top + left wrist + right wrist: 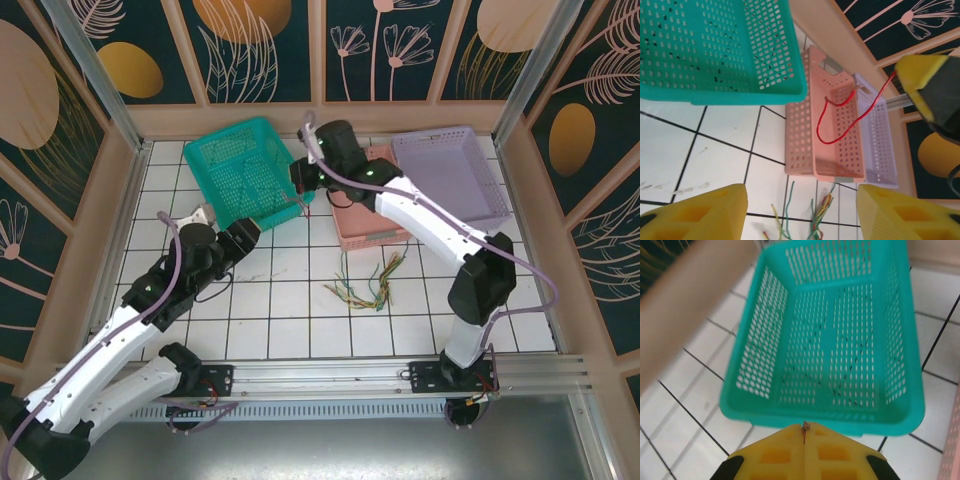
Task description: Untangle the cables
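A tangle of yellow, green and red cables [375, 285] lies on the white tiles in front of the pink basket [372, 232]. Seen from the left wrist, the same cables [822, 214] lie between my left fingers. My right gripper [804, 429] is shut on the end of a red cable, whose tip [804, 426] pokes out between the pads. That red cable [818, 125] hangs in a loop to the left of the pink basket [805, 150]. My left gripper [802, 210] is open and holds nothing. It hovers by the teal basket's near corner [250, 232].
A teal basket [215, 150] stands tilted at the back left, just ahead of the right gripper [300, 178]. A lilac basket [470, 200] sits to the right of the pink one. Wooden walls close in the tiled floor.
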`<action>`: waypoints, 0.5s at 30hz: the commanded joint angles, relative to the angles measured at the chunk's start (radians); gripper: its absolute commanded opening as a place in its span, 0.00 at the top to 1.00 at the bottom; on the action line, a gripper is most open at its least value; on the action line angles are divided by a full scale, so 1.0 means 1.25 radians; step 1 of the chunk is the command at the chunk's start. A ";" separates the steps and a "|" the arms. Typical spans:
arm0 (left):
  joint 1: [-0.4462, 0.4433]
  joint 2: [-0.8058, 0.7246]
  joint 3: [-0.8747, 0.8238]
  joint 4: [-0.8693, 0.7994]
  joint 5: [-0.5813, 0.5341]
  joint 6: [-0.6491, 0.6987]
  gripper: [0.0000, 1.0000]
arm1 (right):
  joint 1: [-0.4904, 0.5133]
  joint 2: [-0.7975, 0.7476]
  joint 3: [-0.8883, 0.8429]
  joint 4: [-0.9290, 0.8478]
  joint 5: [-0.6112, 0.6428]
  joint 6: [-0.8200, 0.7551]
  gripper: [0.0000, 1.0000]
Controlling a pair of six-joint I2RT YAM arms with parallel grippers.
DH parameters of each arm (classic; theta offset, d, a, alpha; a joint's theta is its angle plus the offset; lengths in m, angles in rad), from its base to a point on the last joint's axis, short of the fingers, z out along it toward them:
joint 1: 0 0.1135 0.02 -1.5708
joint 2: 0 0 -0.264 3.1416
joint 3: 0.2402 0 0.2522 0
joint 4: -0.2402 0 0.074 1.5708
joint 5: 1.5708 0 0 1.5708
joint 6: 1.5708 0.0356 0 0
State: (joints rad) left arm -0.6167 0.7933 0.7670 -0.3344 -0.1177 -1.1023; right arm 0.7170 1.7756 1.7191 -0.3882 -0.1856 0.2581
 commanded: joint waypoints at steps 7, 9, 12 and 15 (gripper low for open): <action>-0.001 0.113 0.109 0.141 0.113 0.116 0.33 | -0.054 -0.019 0.079 -0.006 -0.190 0.098 1.00; 0.001 0.143 0.126 0.147 0.137 0.155 0.31 | -0.056 -0.021 0.081 -0.013 -0.205 0.105 1.00; 0.023 0.189 0.145 0.144 0.176 0.201 0.29 | -0.058 -0.023 0.078 -0.016 -0.231 0.118 1.00; 0.086 0.225 0.155 0.143 0.236 0.213 0.28 | -0.058 -0.024 0.077 -0.024 -0.252 0.125 1.00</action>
State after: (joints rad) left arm -0.5682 1.0481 0.9298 -0.1822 0.0879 -0.9085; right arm 0.6487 1.7699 1.7901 -0.4015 -0.4381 0.3847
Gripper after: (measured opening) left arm 0.715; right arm 0.051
